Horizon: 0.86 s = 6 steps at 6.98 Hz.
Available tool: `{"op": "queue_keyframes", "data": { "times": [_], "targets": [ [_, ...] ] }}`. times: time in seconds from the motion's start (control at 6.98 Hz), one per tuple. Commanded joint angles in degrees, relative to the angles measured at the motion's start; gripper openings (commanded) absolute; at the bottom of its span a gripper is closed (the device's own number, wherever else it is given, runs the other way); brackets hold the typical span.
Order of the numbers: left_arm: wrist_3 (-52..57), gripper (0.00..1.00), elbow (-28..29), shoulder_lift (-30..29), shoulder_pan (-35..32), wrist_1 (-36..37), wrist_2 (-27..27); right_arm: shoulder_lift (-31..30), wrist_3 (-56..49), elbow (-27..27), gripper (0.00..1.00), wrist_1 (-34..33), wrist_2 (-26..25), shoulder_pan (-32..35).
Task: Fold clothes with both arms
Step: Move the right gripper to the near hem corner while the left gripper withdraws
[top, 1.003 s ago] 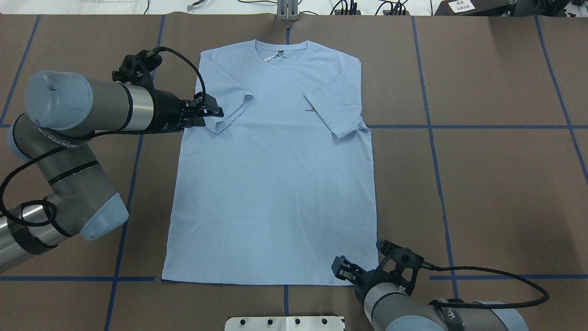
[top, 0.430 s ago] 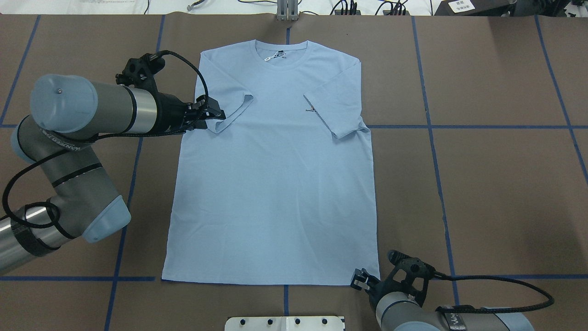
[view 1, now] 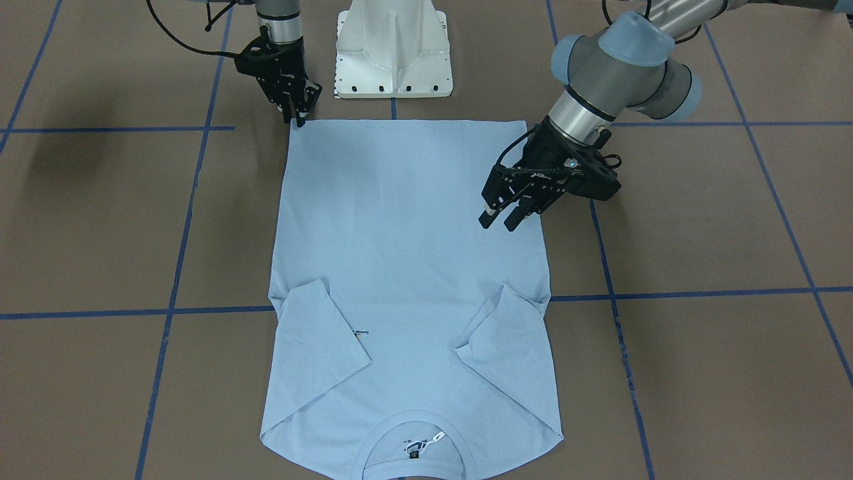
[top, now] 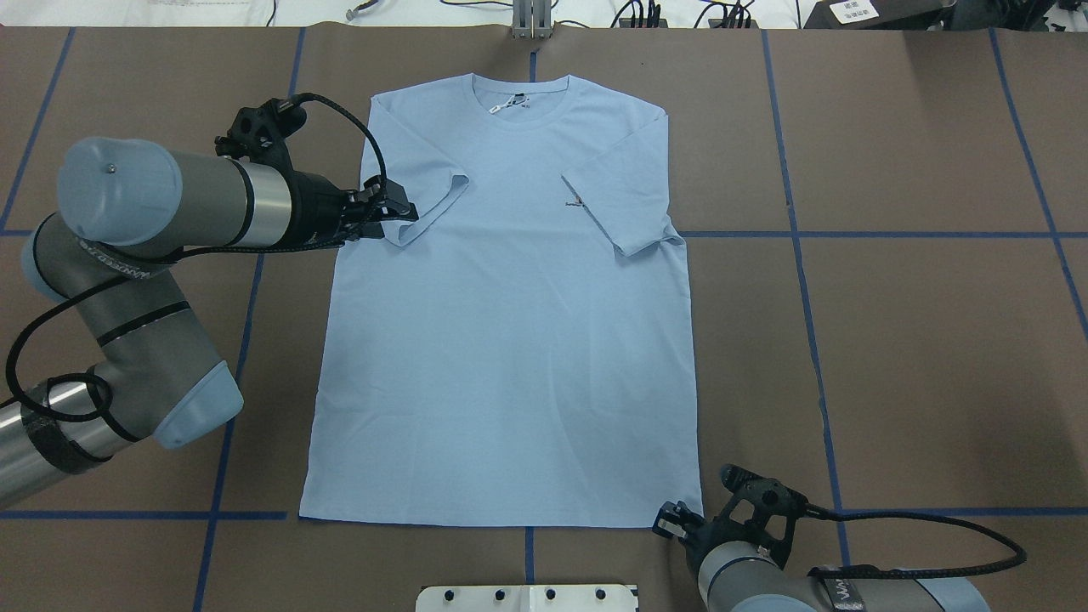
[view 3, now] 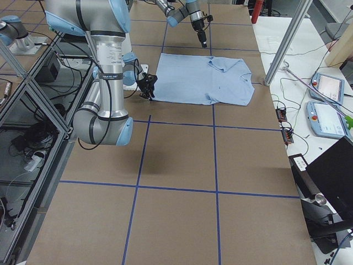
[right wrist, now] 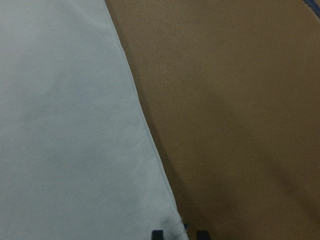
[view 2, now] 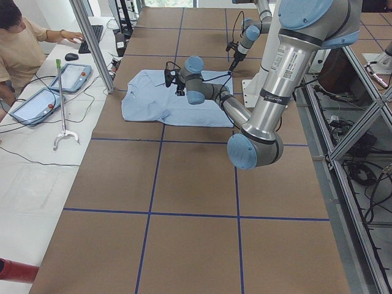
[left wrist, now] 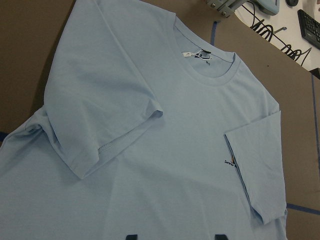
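I find the light blue T-shirt (top: 510,340) flat on the table (top: 892,340), limp and light, best pinched at corners; the left gripper (view 1: 501,222) hangs spread beside the left folded sleeve (top: 416,208), and the right gripper (view 1: 298,120) seems narrowly spread astride the near right hem corner (top: 693,512).

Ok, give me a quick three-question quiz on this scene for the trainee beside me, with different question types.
1. True or false: both sleeves are folded in onto the front of the T-shirt.
2. The right gripper is at the shirt's: A) collar, B) hem corner, C) shoulder.
3. Fill in: the left gripper, above the shirt's body, is ____ (open or shut).

Key: 1 true; 2 B; 3 open.
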Motion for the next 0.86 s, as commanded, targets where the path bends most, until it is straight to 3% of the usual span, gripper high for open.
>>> {"op": "queue_keyframes", "data": {
  "times": [0.0,0.29,0.43,0.72],
  "targets": [
    [-0.07,0.61,-0.21,0.02,0.00,0.00,0.00,-0.06,0.04,0.13,0.00,0.09,0.54,-0.17],
    [-0.69,0.64,-2.48,0.28,1.83,1.83,0.18,-0.06,0.04,1.18,0.00,0.17,0.54,0.01],
    [-2.34,0.69,-10.15,6.29,4.89,6.37,0.79,0.02,-0.05,3.45,0.00,0.17,0.80,0.10],
    [-10.93,0.67,-19.69,16.15,17.94,13.25,12.34,0.37,-0.05,4.26,0.00,0.17,0.89,0.10]
  ]
}}
